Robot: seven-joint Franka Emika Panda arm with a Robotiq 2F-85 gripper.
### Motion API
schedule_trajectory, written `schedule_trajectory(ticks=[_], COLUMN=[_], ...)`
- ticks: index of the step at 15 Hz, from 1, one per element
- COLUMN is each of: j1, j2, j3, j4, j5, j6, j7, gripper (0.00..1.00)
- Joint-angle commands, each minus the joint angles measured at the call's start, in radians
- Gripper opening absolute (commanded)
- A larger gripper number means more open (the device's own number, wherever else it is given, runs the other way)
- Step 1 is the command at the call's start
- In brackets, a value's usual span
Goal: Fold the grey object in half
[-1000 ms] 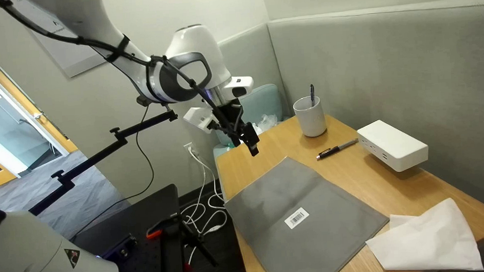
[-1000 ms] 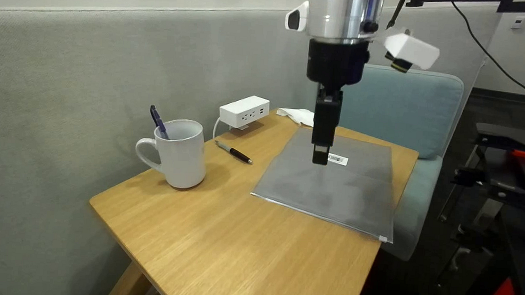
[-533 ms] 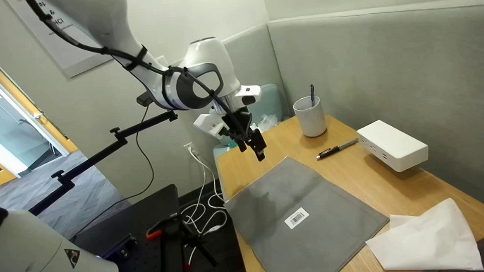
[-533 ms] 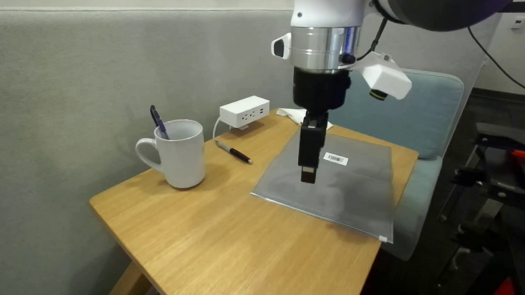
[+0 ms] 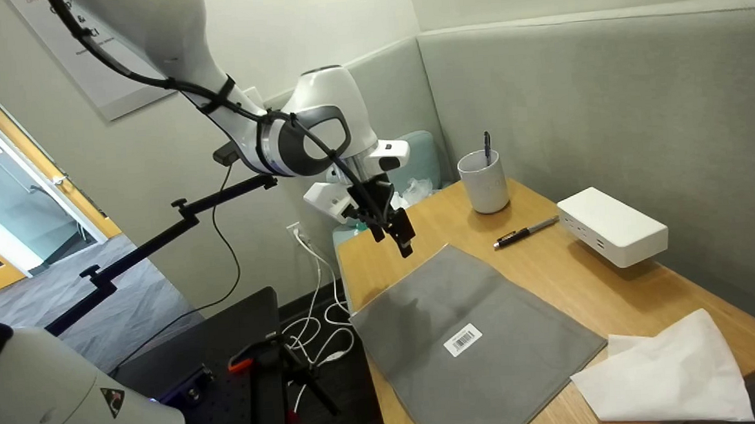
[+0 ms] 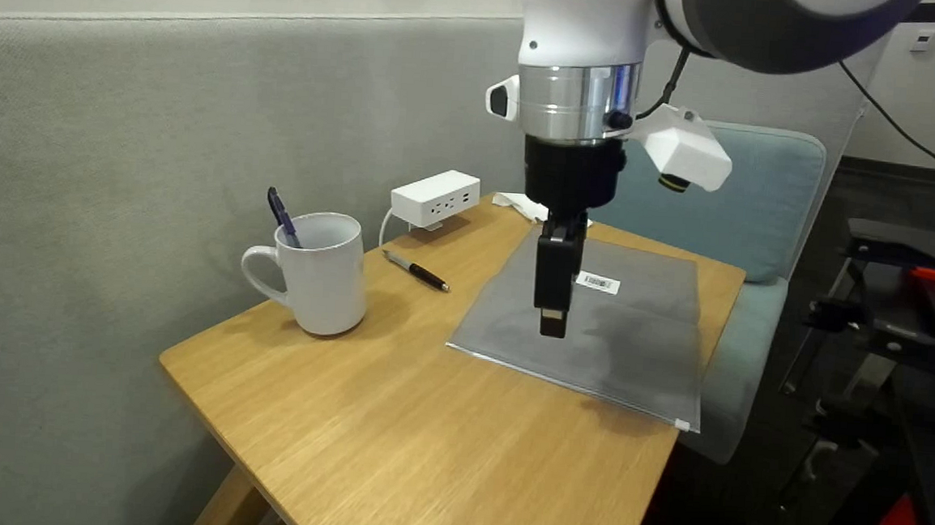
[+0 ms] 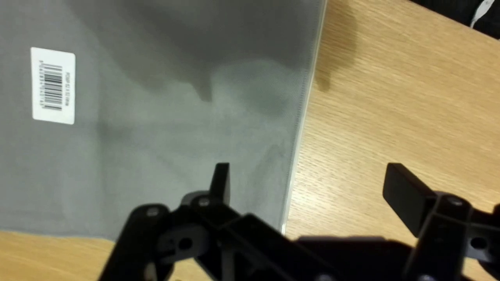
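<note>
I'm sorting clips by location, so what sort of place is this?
Probably an office booth or meeting nook, though a lounge is possible: a padded wall runs along the table, an outlet box sits at the table's edge, and a teal seat stands beside it.

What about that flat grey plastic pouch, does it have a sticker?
Yes, a white rectangular barcode sticker is on the flat grey plastic pouch.

At the surface (image 6: 391,444) before me, in an exterior view, a mug (image 6: 326,286) stands at ten o'clock, dark pen (image 6: 281,214) leaning inside; loose pen (image 6: 416,271) and outlet box (image 6: 435,200), eleven; white sheet (image 6: 521,204), twelve.
</note>
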Motion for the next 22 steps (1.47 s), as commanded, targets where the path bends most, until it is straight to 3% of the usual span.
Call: schedule_trajectory(ticks=[1, 14, 22], j1=[0.019, 0.167, 0.218], j2=[0.038, 0.171, 0.219], j3=[-0.011, -0.144, -0.188], j4=[0.022, 0.094, 0.13], j5=[0.029, -0.013, -0.01], j6=[0.016, 0.06, 0.062], j7=[0.007, 0.097, 0.129], gripper=[1.0, 1.0, 1.0])
